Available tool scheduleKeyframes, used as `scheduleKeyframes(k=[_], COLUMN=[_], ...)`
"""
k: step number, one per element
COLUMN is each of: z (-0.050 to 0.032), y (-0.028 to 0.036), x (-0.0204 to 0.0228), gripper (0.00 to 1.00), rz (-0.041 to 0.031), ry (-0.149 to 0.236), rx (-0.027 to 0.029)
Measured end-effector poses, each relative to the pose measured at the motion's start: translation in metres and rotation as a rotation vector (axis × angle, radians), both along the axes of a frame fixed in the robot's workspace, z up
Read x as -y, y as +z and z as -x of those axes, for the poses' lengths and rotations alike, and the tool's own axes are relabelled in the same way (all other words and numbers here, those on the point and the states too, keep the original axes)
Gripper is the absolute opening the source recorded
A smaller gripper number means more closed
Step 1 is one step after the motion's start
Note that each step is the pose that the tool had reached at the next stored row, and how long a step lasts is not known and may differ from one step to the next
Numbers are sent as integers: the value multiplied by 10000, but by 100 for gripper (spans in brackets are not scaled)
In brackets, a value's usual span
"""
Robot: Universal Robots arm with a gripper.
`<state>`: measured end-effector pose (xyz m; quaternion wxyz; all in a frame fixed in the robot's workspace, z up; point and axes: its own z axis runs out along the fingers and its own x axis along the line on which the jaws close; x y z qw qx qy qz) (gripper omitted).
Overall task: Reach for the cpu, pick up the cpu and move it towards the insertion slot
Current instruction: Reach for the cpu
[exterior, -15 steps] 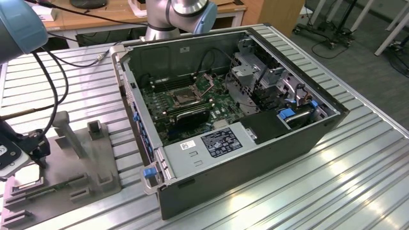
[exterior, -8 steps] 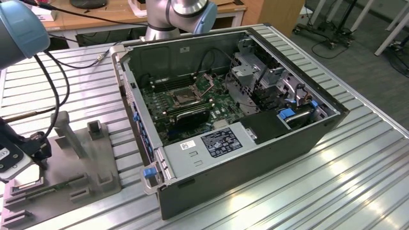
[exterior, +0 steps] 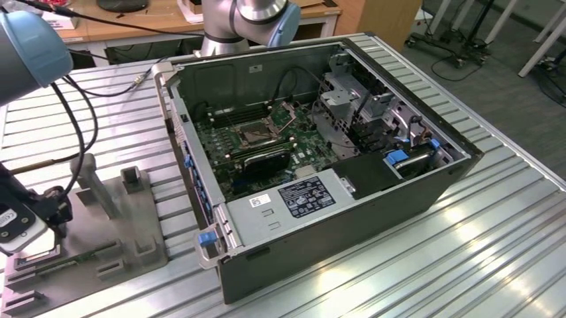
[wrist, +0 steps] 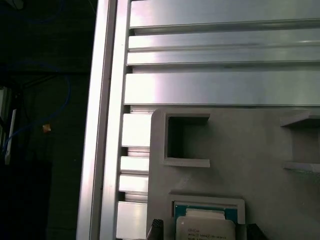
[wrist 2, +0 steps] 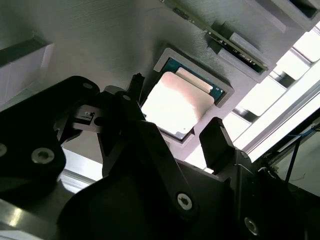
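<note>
The cpu (wrist 2: 175, 102), a pale silvery square chip, lies flat in a square recess of the grey plastic tray (wrist 2: 100, 40). My gripper (wrist 2: 176, 111) hangs low over it, open, with one dark fingertip (wrist 2: 137, 85) at one edge and the other on the opposite side. In the first wrist view the cpu (wrist: 205, 226) shows between the two tips of the gripper (wrist: 204, 230). In the exterior view the gripper (exterior: 31, 245) is over the tray (exterior: 115, 218) at the exterior view's left, covering the chip. The insertion slot (exterior: 250, 134) sits on the motherboard inside the open case.
The open computer case (exterior: 354, 205) lies on a ribbed aluminium table (exterior: 495, 232). Black cables (exterior: 75, 126) hang from the arm near the case's wall. A memory module (exterior: 79, 258) and upright posts (exterior: 89, 175) stand on the tray. The table's edge (wrist: 102, 125) runs close beside the tray.
</note>
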<state>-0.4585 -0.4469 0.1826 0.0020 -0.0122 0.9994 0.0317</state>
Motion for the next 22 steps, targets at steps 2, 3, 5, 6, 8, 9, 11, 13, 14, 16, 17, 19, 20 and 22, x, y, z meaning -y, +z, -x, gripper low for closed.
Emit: scheduleKeyframes(k=[2,3,5,6,8,9,11,13,14,16,17,19,20,22], z=[0,0,-1,0,0,0,0,-1,0,0,0,0,-1,-1], y=[-13,-18,-24,-25,-27,-27,-27,-27,-27,-27,-27,-28,-29,-29], x=[1,1,1,1,1,1,1,1,1,1,1,1,1,1], gripper=[73,73,73,73,73,73,65,58,58,58,58,58,58,58], rz=[2,0,0,1,1,0,0,0,0,0,0,0,-1,-1], ry=[-18,-18,-18,-18,-18,-18,-18,-18,-18,-18,-19,-39,-55,-79], rx=[-30,-29,-41,-47,-53,-54,-55,-54,-54,-54,-54,-54,-52,-54])
